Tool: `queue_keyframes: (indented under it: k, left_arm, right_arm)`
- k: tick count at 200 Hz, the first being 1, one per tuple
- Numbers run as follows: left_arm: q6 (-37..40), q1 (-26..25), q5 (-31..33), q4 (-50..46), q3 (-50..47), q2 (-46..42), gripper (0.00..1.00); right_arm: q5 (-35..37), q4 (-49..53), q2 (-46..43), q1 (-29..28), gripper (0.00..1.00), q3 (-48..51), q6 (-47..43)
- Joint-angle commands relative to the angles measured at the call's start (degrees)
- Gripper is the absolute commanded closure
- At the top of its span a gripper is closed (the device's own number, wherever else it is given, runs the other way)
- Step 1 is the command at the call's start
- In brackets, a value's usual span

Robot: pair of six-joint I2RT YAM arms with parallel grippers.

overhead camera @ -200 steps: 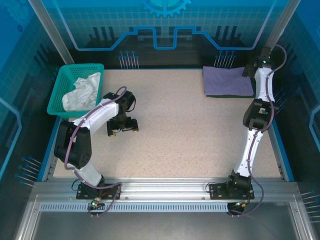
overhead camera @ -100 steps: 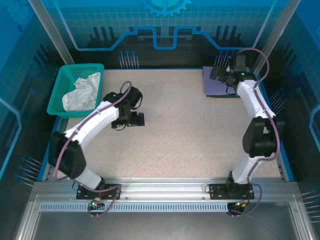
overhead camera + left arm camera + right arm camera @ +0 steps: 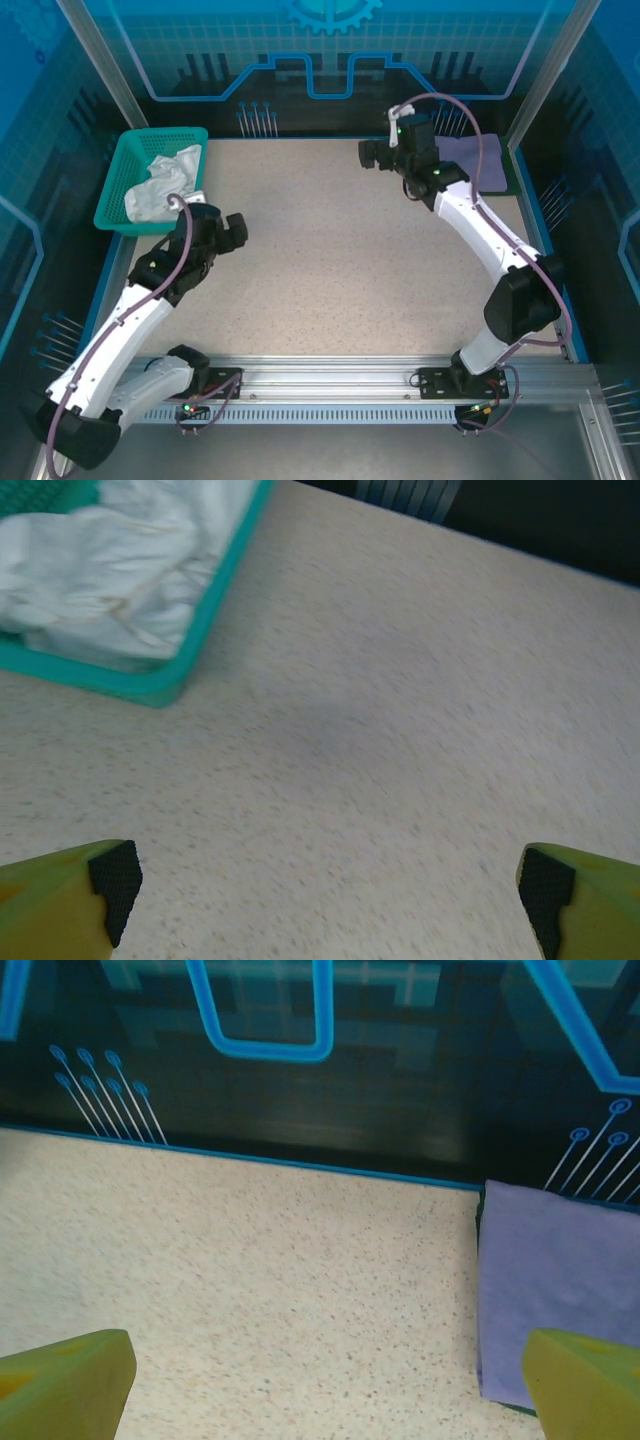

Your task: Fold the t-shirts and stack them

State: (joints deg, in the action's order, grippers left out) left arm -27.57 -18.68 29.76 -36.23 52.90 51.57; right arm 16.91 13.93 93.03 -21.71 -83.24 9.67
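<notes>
Left fingers (image 3: 60,905) wide, empty; teal basket (image 3: 190,670) upper left of frame. Right fingers (image 3: 60,1385) wide too. Next, likely: pinch crumpled white cloth (image 3: 120,570) by top fold, clearing rim.

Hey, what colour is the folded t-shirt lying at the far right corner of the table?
Lavender-purple; the folded t-shirt shows best in the right wrist view.
</notes>
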Motion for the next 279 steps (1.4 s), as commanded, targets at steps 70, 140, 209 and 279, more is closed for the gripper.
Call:
queue_keyframes:
  k: [70,140,209,279]
  left_arm:
    - [16.6,15.9,1.7,31.9,-19.7,4.8,0.01]
    - [19.7,16.6,-3.9,58.7,-27.5,21.6,0.01]
    - [26.0,15.6,-12.3,79.1,-27.6,34.3,0.01]
    - [27.8,16.3,-19.0,89.9,-31.4,37.4,0.01]
  right_arm:
    - [-5.9,-17.8,-21.0,10.5,0.0,45.2,-2.3]
    - [-11.7,-35.1,-14.7,18.2,0.0,52.2,-7.5]
    - [-15.4,-52.1,-8.1,18.3,0.0,56.3,-10.9]
    - [-13.0,-57.7,-6.9,17.5,0.0,58.9,-10.9]
